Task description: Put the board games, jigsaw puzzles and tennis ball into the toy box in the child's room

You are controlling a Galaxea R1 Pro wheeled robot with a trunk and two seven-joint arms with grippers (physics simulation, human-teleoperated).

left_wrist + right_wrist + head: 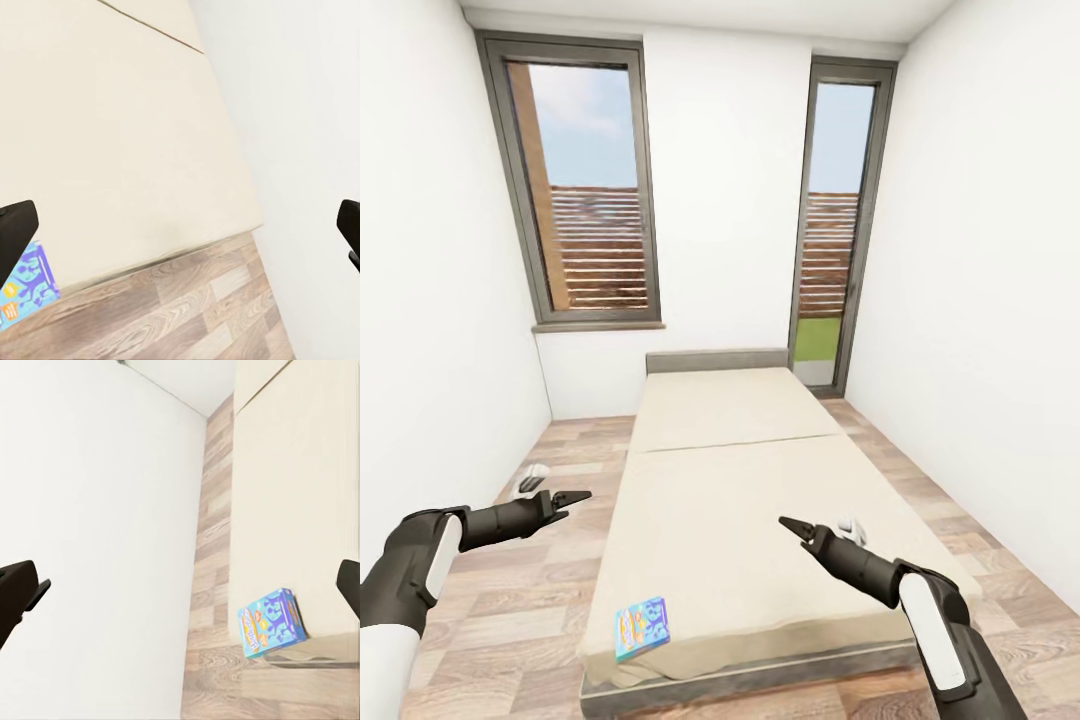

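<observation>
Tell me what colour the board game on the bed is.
Blue with colourful cartoon print; the board game shows best in the right wrist view.

Home bedroom: bed (740,500), two windows (585,190), wood floor (525,600).

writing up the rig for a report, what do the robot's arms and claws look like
Both arms are dark grey to black, built of rounded segments, each with a white panel along the forearm. The left claw and right claw are black and taper to thin pointed fingers. A small white part sits beside each wrist. No cables or markings are visible. In the wrist views the fingers appear as blunt black blocks.
</observation>
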